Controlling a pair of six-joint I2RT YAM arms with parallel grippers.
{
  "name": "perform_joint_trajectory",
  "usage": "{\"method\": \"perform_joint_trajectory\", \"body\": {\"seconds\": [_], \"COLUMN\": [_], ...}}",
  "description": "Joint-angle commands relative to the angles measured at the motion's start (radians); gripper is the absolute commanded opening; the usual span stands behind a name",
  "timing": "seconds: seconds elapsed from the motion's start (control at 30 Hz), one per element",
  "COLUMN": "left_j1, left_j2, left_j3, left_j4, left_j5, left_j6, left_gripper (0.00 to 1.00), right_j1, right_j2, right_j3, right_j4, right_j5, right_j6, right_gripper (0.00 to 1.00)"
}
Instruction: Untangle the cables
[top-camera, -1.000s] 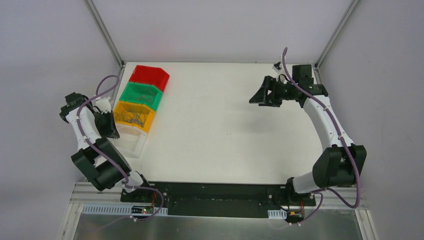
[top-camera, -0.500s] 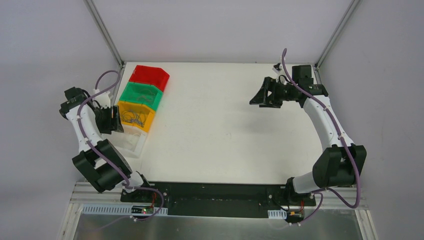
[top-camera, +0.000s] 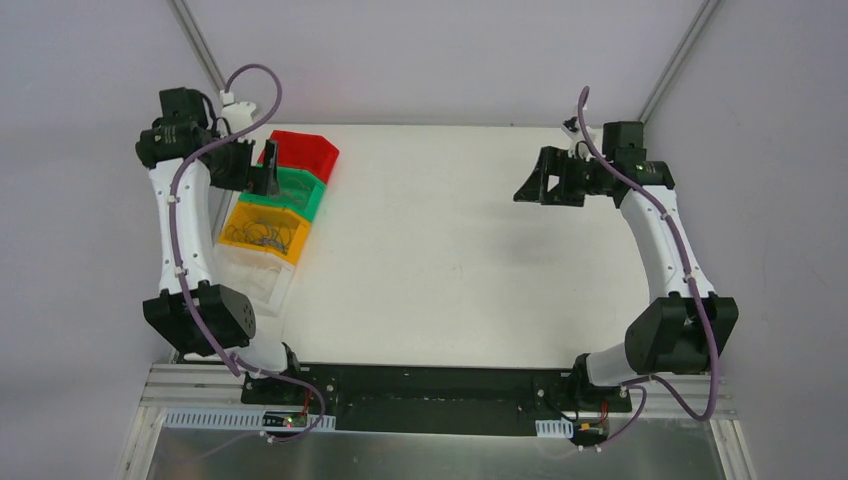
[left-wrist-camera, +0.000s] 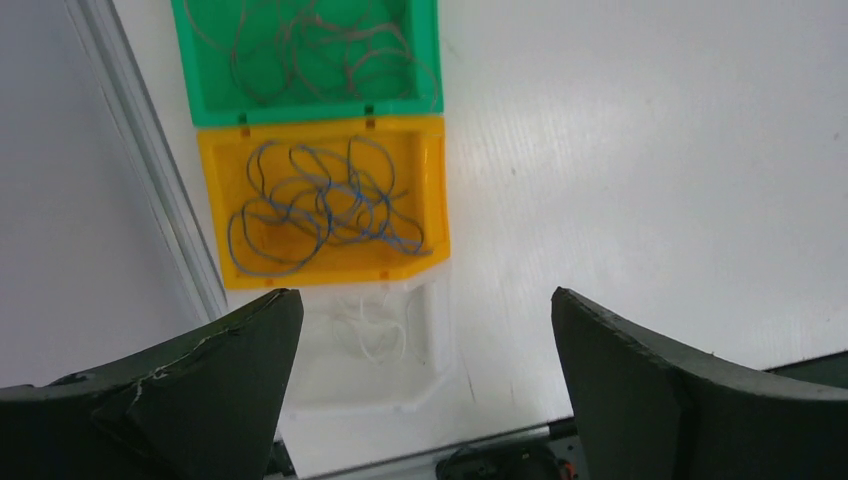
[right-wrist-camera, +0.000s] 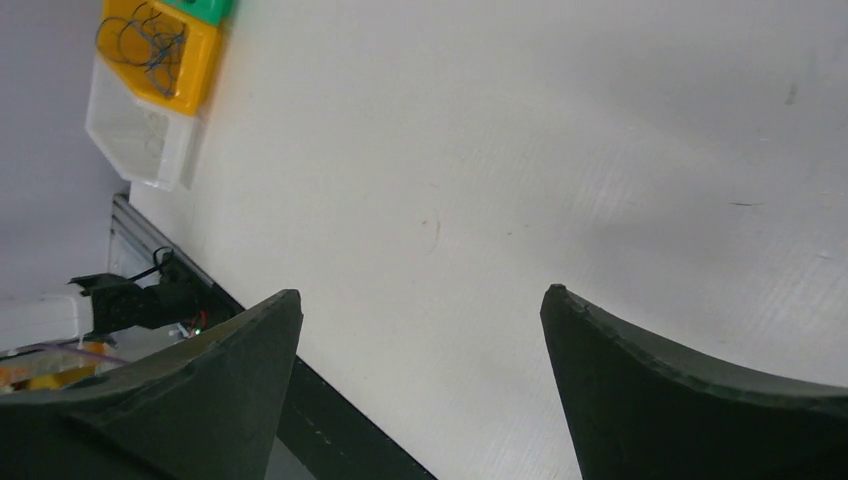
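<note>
Surface: white table (top-camera: 450, 250) in a grey-walled cell, with four small bins in a row along its left edge.
Left pincer (left-wrist-camera: 420, 300): fingers spread wide, nothing between them; raised over the bin row, above where the red and green bins meet.
Right pincer (right-wrist-camera: 420, 295): fingers likewise wide apart and empty; high over bare table on the far right side, well apart from the bins.
Cables: three loose curly bundles, each in its own bin, all below the left pincer and touched by neither pincer.
Reddish strands (left-wrist-camera: 300, 45): in the green bin (left-wrist-camera: 300, 110), ahead of the left fingertips in the wrist view.
Blue strands (left-wrist-camera: 300, 190): tangled loops in the yellow bin (left-wrist-camera: 330, 272), between the green bin and the left fingertips.
White strands (left-wrist-camera: 372, 340): faint curls in the clear bin (left-wrist-camera: 430, 350), framed straight between the left fingers.
Red bin (top-camera: 300, 155): far end of the row, just beside the left pincer; contents cannot be told.
Seen from the right pincer: yellow and clear bins lie far off, at the upper left of its wrist view.
</note>
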Motion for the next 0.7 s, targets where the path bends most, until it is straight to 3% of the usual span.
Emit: {"method": "perform_joint_trajectory", "body": {"seconds": [0.0, 0.13, 0.2, 0.33, 0.53, 0.67], "left_j1": [-0.136, -0.263, -0.303, -0.422, -0.443, -0.456], "left_j2": [0.153, 0.357, 0.426, 0.480, 0.457, 0.414], "left_j3": [0.261, 0.525, 0.582, 0.534, 0.307, 0.236], "left_j4": [-0.108, -0.206, -0.196, -0.132, -0.099, -0.058], "left_j5": [-0.018, 0.015, 0.059, -0.133, -0.061, -0.084], "left_j6": [-0.108, -0.186, -0.245, -0.388, -0.421, -0.406], "left_gripper": [0.99, 0.99, 0.99, 0.99, 0.99, 0.99], "right_j1": [-0.081, -0.133, -0.143, -0.157, -0.171, -0.171], "right_j2": [-0.020, -0.014, -0.017, -0.005, -0.088, -0.108], "right_j3": [0.046, 0.036, 0.008, -0.069, -0.250, -0.272], "right_j4": [-0.064, -0.100, -0.105, -0.148, -0.126, -0.115], "right_j5": [0.077, 0.108, 0.148, 0.258, 0.240, 0.215], "right_j6": [-0.101, -0.112, -0.114, -0.129, -0.157, -0.153], "right_gripper": [0.99, 0.99, 0.99, 0.99, 0.99, 0.99]}}
